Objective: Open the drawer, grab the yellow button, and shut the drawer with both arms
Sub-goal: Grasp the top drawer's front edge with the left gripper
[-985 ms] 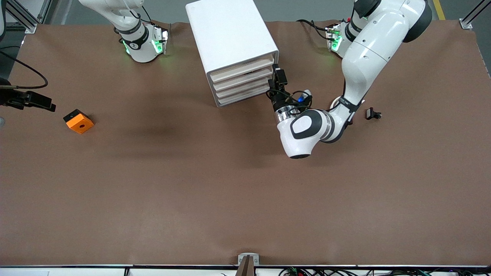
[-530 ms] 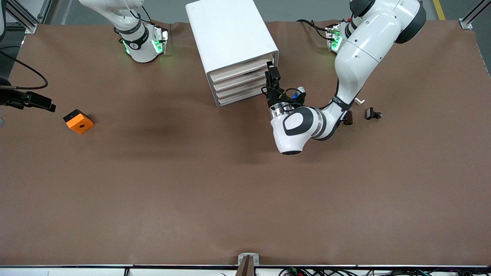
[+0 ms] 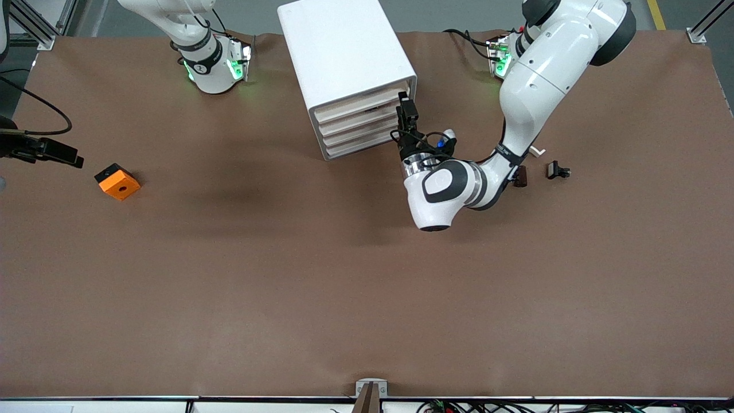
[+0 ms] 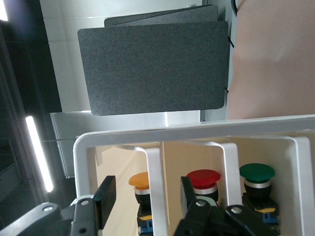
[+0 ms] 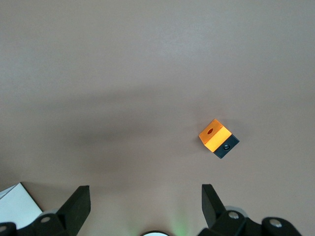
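Left gripper [image 3: 406, 109] had moved up to the white boxy cabinet's top cream-fronted drawer [image 3: 361, 105], fingers spread, orange-capped dark-bodied button [image 4: 140, 187] inside, right gripper [image 5: 142, 204] waiting, released, orange square block [image 3: 117, 181] at its 4 o'clock.

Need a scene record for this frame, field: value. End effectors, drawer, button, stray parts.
left end effector: open, fingers either side of a white bar on the drawer front
right end effector: open, waiting over the table near the orange block
drawer: looks shut, level with the three below it
button: orange-yellow cap, inside the drawer above a red button and a green button in separate drawers
black clip: on the table toward the left arm's end
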Robot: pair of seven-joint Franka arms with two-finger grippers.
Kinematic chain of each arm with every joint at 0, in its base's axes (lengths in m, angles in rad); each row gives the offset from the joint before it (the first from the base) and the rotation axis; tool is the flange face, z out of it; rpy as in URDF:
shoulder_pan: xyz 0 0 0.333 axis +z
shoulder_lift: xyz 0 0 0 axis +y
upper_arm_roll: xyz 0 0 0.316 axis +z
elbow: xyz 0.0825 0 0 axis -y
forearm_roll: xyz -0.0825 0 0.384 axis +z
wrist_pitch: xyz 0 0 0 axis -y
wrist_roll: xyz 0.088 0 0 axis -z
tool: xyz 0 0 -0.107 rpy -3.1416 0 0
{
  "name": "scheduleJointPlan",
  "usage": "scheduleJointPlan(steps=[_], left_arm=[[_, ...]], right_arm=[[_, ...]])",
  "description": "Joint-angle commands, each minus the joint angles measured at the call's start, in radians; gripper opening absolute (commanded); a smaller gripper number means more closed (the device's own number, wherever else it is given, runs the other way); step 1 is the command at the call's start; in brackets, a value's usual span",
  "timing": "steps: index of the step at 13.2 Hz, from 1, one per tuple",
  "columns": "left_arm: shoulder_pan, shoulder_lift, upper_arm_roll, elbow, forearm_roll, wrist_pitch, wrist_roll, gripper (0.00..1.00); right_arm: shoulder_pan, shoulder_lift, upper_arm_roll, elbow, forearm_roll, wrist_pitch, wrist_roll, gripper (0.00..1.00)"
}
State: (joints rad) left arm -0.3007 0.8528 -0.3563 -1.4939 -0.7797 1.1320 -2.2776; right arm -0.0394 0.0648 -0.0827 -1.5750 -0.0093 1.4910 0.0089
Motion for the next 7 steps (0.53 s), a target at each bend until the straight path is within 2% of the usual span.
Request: scheduleJointPlan(steps=[1,7], left_arm=[[-0.015,0.015,0.003,0.014,-0.023,-0.018,-0.042,0.58],[-0.038,0.012,0.002,-0.006,-0.024,-0.02,-0.063,0.57]], right_arm=[[0.001,0.01,0.009,0.018,0.002,-0.006,0.04,1.0],[0.015,0.009,0.015,0.016,0.003,-0.009,0.109,1.0]])
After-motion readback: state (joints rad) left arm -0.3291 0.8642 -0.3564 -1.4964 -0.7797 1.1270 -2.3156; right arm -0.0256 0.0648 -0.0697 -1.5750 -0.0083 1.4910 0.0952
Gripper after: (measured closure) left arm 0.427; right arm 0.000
